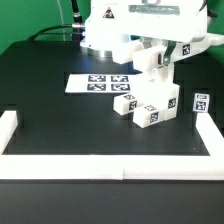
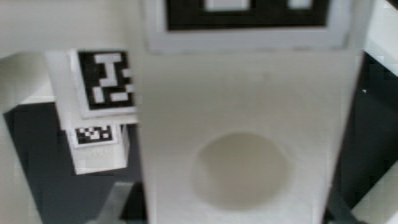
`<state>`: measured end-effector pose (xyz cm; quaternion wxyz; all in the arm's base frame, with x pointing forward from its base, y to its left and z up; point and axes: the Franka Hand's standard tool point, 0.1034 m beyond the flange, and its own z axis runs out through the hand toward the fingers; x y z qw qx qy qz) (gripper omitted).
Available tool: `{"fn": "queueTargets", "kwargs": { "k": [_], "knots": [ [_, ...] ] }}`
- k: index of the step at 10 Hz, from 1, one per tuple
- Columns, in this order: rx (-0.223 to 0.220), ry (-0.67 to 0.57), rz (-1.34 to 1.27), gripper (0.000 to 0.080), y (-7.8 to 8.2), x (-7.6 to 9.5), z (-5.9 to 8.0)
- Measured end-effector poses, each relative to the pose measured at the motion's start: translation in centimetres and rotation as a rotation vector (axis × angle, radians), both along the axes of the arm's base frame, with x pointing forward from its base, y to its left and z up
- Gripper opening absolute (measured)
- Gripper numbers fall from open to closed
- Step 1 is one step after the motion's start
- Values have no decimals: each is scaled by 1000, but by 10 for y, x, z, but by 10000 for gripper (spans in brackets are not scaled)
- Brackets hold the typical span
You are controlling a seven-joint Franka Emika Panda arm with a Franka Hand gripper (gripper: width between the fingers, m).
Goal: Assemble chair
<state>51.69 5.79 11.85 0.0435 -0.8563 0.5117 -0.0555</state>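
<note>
Claw closed on a flat white panel of the chair, held up off the bench. In the wrist view the panel fills most of the frame. It has a marker tag at one end and a shallow round recess further along its face. A second tagged piece sits beside and below it; whether they touch or stand apart I cannot tell. In the exterior view a chunky block lies directly beneath the claw. A smaller block is just beside it toward the exterior view's left. A lone tagged piece stands apart toward the exterior view's right, near the rail. The marker board lies flat behind the group with nothing on it. So the chair's back is held, with one small piece apart on the bench. Whether the back is joined to the parts below it I cannot tell, so how far along the build is stays open. Step in hand, as I judge it: handling the chair's back. The next move calls for squaring what is held to the bench. It then needs a straight descent with the grip kept firm; a tilted approach would likely nudge the loose piece. Containers: none in view. The low border rails only fence the bench, and all loose pieces lie inside them.
</note>
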Motion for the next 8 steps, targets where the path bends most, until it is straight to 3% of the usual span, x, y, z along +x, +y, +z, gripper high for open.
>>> {"fn": "queueTargets", "kwargs": {
  "k": [8],
  "knots": [
    [0, 2, 11, 290, 10, -2, -3]
  ]
}}
